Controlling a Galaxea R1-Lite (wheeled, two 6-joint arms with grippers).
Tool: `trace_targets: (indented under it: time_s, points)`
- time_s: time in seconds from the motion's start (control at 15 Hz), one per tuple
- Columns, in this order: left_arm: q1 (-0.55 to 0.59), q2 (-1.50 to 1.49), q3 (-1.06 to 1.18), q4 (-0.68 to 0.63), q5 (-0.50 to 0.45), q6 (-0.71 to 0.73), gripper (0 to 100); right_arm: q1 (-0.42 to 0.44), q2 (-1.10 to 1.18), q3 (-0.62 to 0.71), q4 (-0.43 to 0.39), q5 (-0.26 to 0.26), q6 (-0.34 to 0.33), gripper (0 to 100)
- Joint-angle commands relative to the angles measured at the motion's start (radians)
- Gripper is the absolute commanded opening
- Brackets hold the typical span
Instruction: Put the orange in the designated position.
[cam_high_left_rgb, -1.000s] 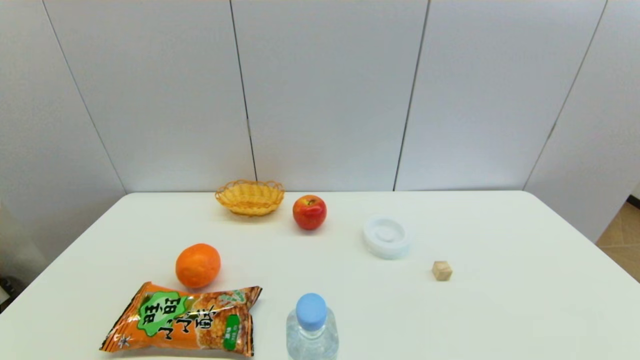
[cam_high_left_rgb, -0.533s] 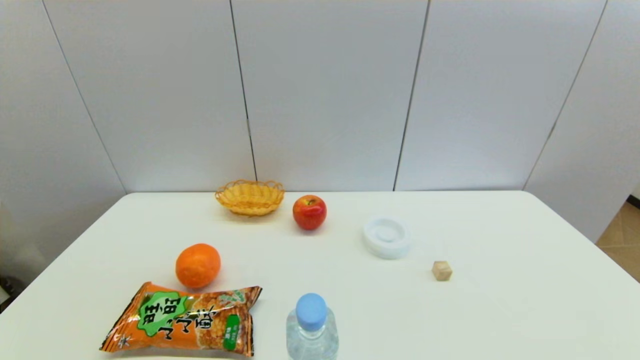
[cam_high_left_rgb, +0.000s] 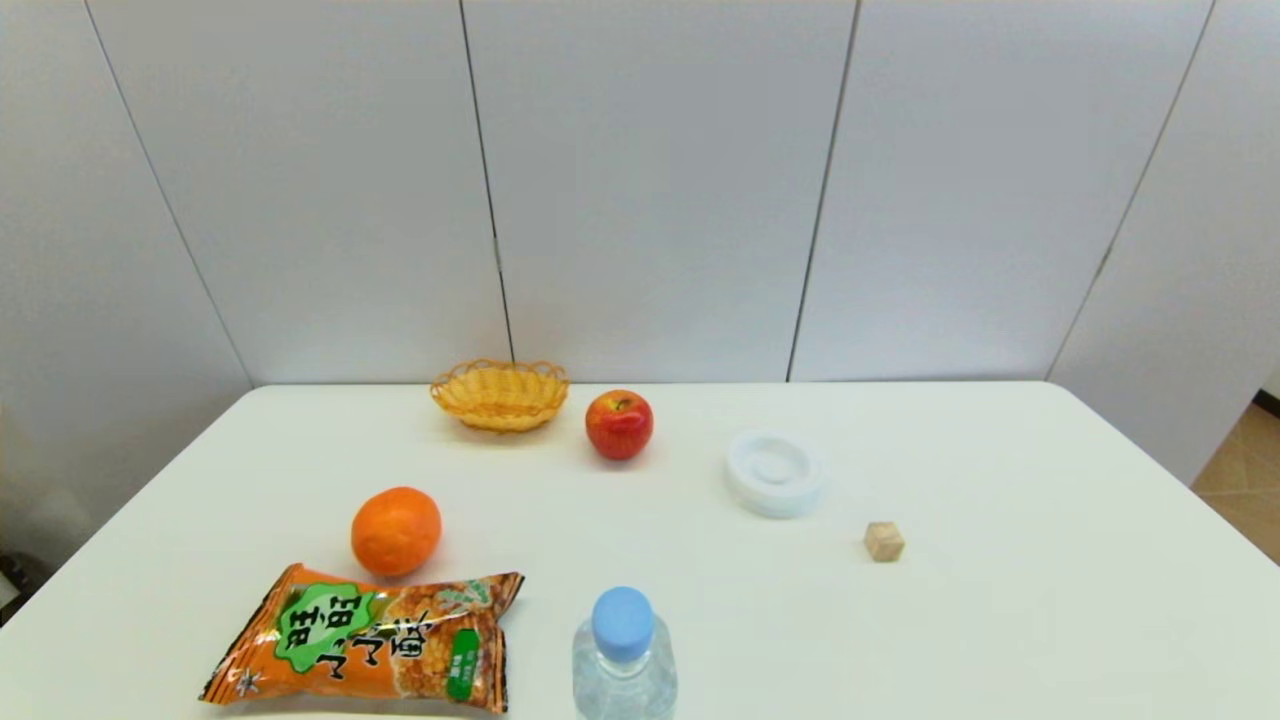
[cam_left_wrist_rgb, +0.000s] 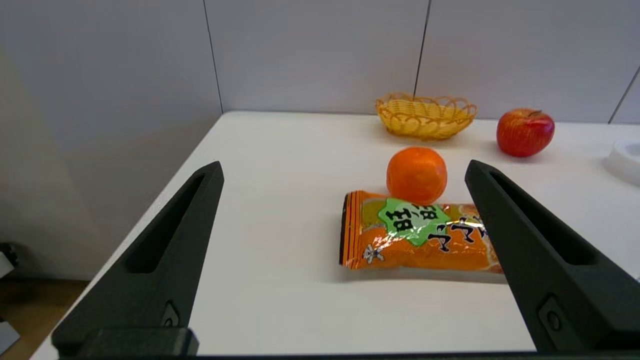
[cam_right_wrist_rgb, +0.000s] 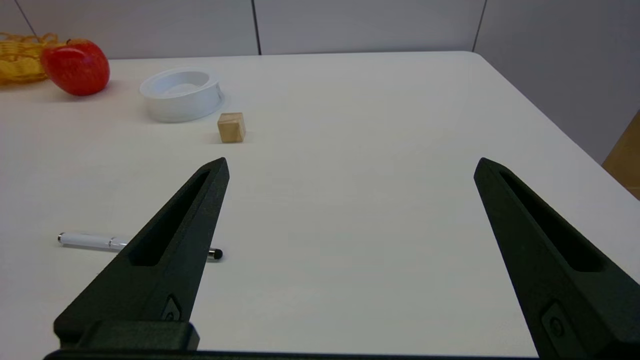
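On the white counter (cam_high_left_rgb: 950, 620) from the head view: orange (cam_high_left_rgb: 396, 531) toward the left edge, touching the snack bag (cam_high_left_rgb: 370, 640) nearer the front; water bottle (cam_high_left_rgb: 624, 655) at the front edge; basket (cam_high_left_rgb: 500, 394), apple (cam_high_left_rgb: 619, 424), white dish (cam_high_left_rgb: 774, 473) and wooden cube (cam_high_left_rgb: 884, 541) farther back. Grey panelled wall behind.

From the left wrist: left gripper (cam_left_wrist_rgb: 345, 170) spread wide, empty, short of the bag, orange beyond it.

From the right wrist: right gripper (cam_right_wrist_rgb: 350, 167) spread wide, empty; white pen (cam_right_wrist_rgb: 95, 241) beside one finger.
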Motion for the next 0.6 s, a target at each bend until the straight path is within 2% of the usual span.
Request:
trace_targets:
  time_s: [0.07,0.4,0.6]
  points:
    - [0.0,-0.002,0.124,-0.107,-0.02,0.005,100,0.0,0.001,-0.001,0.0,0.0,-0.001,100]
    - [0.001,-0.002,0.269,-0.284,-0.095,0.016,100,0.0,0.001,-0.001,0.0,0.0,0.0,100]
    - [0.0,-0.002,0.286,-0.293,-0.097,0.014,100,0.0,0.001,0.001,0.0,0.0,0.0,100]
